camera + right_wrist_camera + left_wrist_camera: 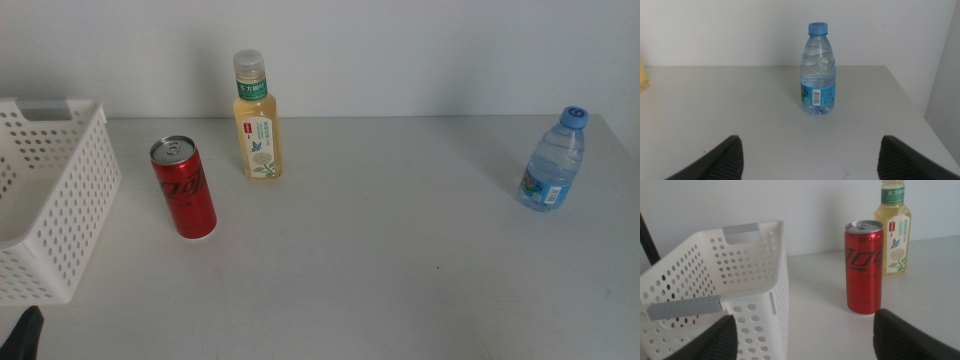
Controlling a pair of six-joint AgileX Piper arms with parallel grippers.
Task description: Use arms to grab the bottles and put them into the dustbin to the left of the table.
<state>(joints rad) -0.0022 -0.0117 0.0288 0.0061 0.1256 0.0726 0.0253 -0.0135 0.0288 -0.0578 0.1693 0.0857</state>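
Note:
A slim red soda can point(184, 187) stands upright on the table point(380, 260), left of centre. A tall yellow tea bottle point(257, 120) stands behind it. A small clear blue-capped water bottle point(553, 160) stands far right. The white perforated dustbin point(50, 195) sits at the table's left edge and looks empty. My left gripper point(805, 332) is open and empty, raised at the front left, facing the dustbin point(715, 280) and the can point(864, 267). My right gripper point(810, 155) is open and empty, facing the water bottle point(818, 70) from a distance; it does not show in the middle view.
A white wall runs behind the table. A tip of the left arm point(28, 335) shows at the bottom left corner of the middle view. The table's right edge point(910, 105) lies just beyond the water bottle.

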